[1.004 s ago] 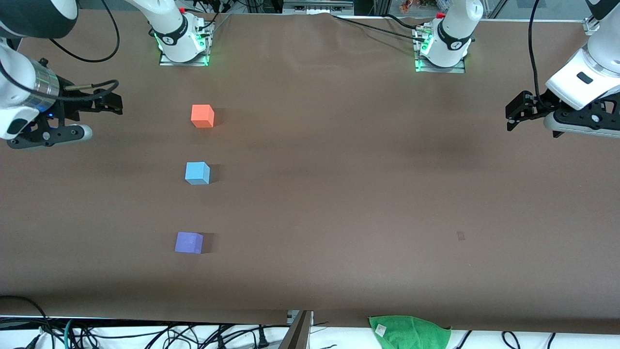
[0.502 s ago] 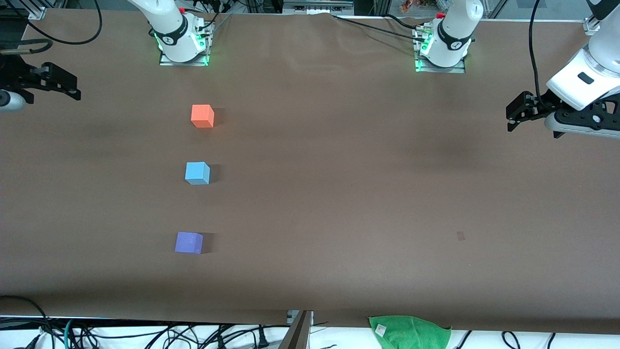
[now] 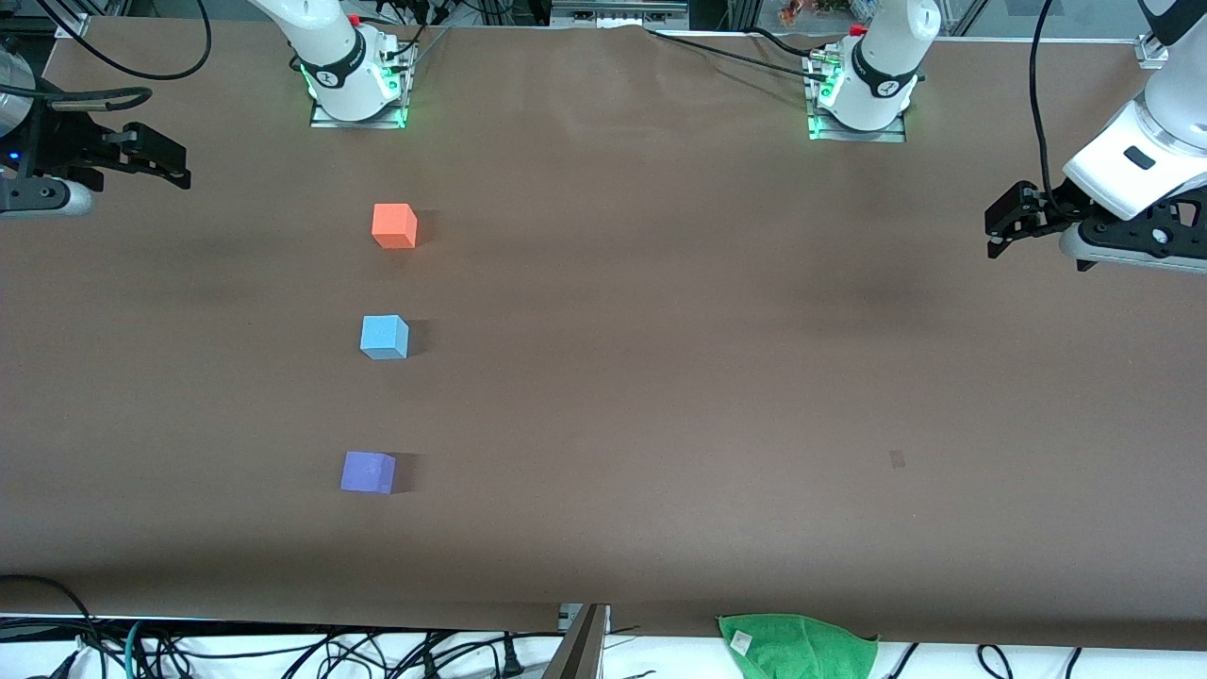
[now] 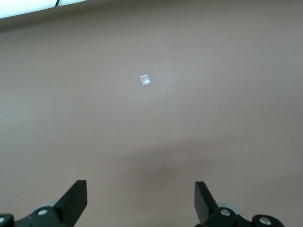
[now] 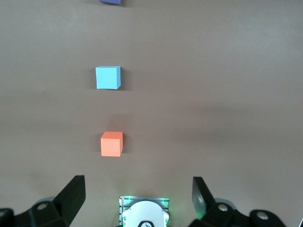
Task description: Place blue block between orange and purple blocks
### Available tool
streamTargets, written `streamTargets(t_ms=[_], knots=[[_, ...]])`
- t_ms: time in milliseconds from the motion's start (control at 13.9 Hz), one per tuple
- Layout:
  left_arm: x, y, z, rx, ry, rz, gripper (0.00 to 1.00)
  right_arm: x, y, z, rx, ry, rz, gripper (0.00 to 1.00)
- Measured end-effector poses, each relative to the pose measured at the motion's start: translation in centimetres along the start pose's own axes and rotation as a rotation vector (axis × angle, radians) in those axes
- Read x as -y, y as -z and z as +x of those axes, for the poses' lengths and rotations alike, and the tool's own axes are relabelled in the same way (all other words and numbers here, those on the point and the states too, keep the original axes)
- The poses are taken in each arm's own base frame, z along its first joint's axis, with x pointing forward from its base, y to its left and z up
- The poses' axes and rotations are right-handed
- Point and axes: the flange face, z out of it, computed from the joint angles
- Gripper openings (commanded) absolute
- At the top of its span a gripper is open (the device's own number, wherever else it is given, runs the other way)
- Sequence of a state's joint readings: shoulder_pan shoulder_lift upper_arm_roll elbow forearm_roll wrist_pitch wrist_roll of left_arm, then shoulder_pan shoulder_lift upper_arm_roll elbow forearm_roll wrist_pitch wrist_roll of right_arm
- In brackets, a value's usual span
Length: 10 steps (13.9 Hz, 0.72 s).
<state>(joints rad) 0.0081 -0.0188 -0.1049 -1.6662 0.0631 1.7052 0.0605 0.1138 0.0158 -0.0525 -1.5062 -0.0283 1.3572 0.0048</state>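
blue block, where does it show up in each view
Front view: the blue block sits on the table in a row with the other two cubes, nearer to the camera than the orange block and farther than the purple block.
Left wrist view: not in it.
Right wrist view: the blue block lies between the orange block and the purple block.
Shared landmark: the orange block.

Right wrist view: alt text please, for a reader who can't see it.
Three cubes stand in a spaced row on the brown table: the orange block, then the blue block, then the purple block, cut off at the picture's edge. The right pincer hangs open above the table, holding nothing, with the right arm's base showing between its fingers.
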Motion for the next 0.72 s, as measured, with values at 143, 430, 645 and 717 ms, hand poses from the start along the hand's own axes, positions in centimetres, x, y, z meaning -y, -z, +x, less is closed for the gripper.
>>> streamTargets(t_ms=[143, 430, 645, 717], knots=[[0.01, 0.01, 0.00, 0.000, 0.000, 0.000, 1.00, -0.40, -0.16, 0.16, 0.000, -0.007, 0.001, 1.00], [0.16, -0.02, -0.03, 0.002, 0.003, 0.000, 1.00, 0.22, -0.51, 0.61, 0.000, 0.004, -0.001, 1.00], [0.48, -0.21, -0.26, 0.022, 0.009, -0.001, 1.00, 0.09, -0.68, 0.75, 0.003, 0.001, -0.002, 1.00], [0.59, -0.22, -0.27, 0.022, 0.011, -0.001, 1.00, 0.03, -0.67, 0.75, 0.002, 0.000, -0.002, 1.00]])
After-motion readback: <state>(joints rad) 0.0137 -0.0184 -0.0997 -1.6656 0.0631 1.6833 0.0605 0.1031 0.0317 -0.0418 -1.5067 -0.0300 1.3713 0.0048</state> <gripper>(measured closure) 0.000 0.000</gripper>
